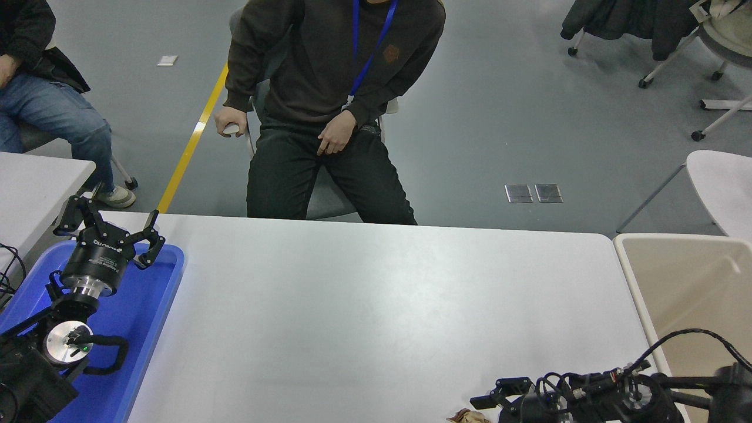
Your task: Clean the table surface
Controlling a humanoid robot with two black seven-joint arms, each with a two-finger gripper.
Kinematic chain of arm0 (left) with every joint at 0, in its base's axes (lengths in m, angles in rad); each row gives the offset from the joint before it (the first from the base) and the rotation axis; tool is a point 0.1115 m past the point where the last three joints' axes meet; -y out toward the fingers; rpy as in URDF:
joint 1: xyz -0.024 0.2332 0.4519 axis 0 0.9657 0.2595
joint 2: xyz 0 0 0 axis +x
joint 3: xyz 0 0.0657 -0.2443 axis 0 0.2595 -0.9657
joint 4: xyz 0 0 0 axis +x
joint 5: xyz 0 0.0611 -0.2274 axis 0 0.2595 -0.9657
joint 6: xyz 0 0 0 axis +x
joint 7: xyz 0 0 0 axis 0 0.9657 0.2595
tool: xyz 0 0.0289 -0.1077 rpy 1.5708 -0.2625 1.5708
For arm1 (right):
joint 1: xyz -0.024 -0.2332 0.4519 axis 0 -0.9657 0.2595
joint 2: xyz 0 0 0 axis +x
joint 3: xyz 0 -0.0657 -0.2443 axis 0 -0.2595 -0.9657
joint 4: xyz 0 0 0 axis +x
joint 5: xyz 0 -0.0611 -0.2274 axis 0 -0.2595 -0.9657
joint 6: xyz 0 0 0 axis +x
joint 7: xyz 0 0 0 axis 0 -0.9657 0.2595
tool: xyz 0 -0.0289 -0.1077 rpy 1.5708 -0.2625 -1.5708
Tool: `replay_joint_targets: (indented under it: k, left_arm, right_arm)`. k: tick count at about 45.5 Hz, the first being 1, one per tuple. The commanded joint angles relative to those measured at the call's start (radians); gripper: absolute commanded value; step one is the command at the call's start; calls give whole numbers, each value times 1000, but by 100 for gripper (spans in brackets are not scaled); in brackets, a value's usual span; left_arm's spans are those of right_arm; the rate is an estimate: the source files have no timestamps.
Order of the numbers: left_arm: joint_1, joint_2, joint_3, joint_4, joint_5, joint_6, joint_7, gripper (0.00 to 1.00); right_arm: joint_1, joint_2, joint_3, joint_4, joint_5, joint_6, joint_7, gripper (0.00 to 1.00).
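Right end effector (490, 405) is sitting low at the table surface (376, 305) near edge beside a crumpled scrap (467, 416), opening unclear; left end effector (108, 226) is resting spread wide, empty

The table surface (376, 305) is a wide, smooth, matte white-grey top with rounded corners, lying flat and filling most of the lower view.

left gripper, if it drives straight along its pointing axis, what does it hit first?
Probably nothing on the table. The left gripper points up and away over the blue tray's far rim toward the table surface's far left corner; beyond is floor. Depth unclear.
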Motion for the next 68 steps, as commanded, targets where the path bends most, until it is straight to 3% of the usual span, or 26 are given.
replay_joint_targets:
  k: [1,44,50,53,55,58,68]
  left_arm:
    - [0,0,0,0,0,0,0,100]
    - [0,0,0,0,0,0,0,100]
    - [0,0,0,0,0,0,0,100]
    - [0,0,0,0,0,0,0,100]
    - [0,0,0,0,0,0,0,100]
    - [0,0,0,0,0,0,0,100]
    - [0,0,0,0,0,0,0,100]
  right_arm:
    - [4,21,-9,-40,-15,-58,4,99]
    - [-54,68,-73,-198,-5,-223,16,97]
    - [-51,67,-91,-225,-1,-250,32,72]
    - [-53,64,-91,-241,7,-250,33,38]
    - [-53,62,-91,-250,17,-250,38,27]
    - [-53,62,-91,-268,39,-253,45,0]
    - [-37,61,-74,-278,149,-260,116,0]
